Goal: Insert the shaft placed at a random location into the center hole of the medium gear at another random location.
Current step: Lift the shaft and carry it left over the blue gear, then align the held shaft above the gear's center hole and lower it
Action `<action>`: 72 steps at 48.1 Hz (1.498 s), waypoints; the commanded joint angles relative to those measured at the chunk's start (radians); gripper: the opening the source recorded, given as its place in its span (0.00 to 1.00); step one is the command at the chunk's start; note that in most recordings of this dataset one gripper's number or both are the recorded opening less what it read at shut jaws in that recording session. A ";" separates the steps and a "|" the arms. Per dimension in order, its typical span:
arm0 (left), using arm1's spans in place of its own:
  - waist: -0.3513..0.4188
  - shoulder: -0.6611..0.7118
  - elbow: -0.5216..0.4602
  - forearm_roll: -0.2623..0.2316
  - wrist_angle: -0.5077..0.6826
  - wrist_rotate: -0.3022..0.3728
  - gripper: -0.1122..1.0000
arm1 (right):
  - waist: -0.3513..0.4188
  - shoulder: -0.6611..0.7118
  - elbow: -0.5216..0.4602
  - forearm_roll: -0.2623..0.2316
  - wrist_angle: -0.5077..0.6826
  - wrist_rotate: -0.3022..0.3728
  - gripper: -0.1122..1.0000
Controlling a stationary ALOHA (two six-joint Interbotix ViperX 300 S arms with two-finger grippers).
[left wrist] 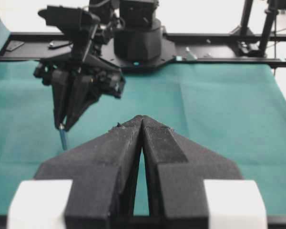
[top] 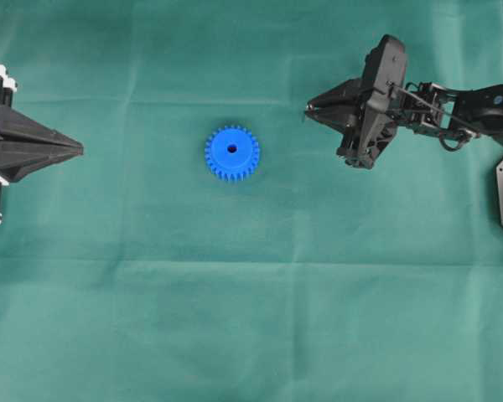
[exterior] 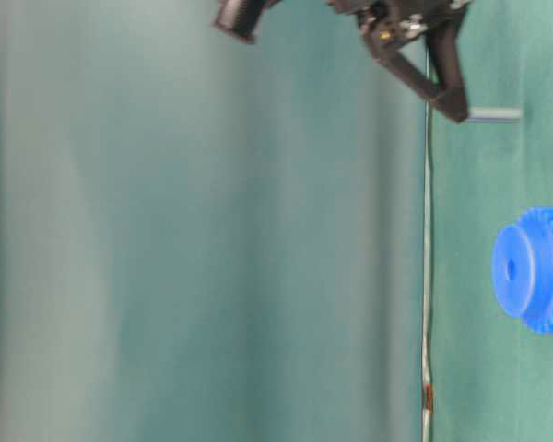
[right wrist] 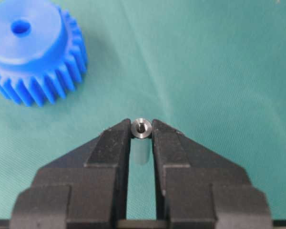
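Cloth [top: 235,318], green and creased, carries the medium gear [top: 232,154] flat near mid-table, center hole [top: 232,149] facing up. Right gripper [right wrist: 142,130] tilts tip-down, well apart from the gear, jaws pinched on the shaft [right wrist: 142,128] (upright, hanging below the tips). Left gripper [left wrist: 142,119] sits level at the edge, jaws together, holding nothing.

Open green cloth [top: 251,318] all round the medium gear [top: 232,153]; nothing standing between it and the right gripper [top: 308,109], clamped on the shaft [right wrist: 142,128] well apart from it; left gripper [top: 77,149] shut at the far edge, off the path; shaft seemingly clear of the cloth.
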 commanded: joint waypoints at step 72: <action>0.002 0.009 -0.025 0.003 -0.005 -0.005 0.10 | 0.184 0.094 -0.399 0.002 0.196 0.006 0.23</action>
